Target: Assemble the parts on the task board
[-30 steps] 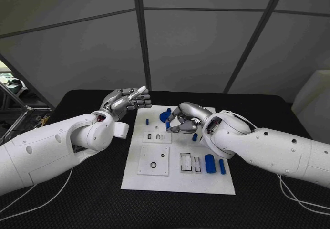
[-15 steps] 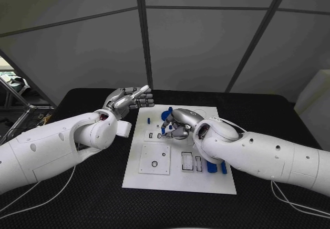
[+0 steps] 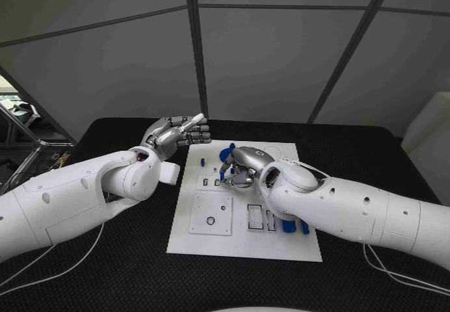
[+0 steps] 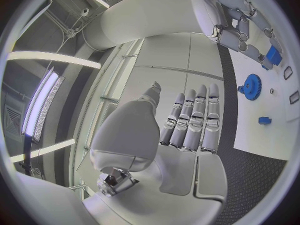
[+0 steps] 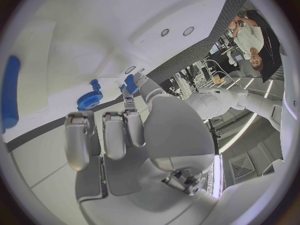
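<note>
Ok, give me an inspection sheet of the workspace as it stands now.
Surface: black table, task board in the middle.
Job's things: blue gear on the far part of the board; blue cylinders on its right side; small blue part pinched at the right hand's fingertips.
Clutter: nothing seen.
Hands: left hand raised off the board's left edge, holding nothing; right hand low over the board.
Cables: white cable on the table under the right arm.
Surroundings: grey wall panels behind.

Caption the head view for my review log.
Right hand pinches a small blue part over the white task board; left hand raised.
</note>
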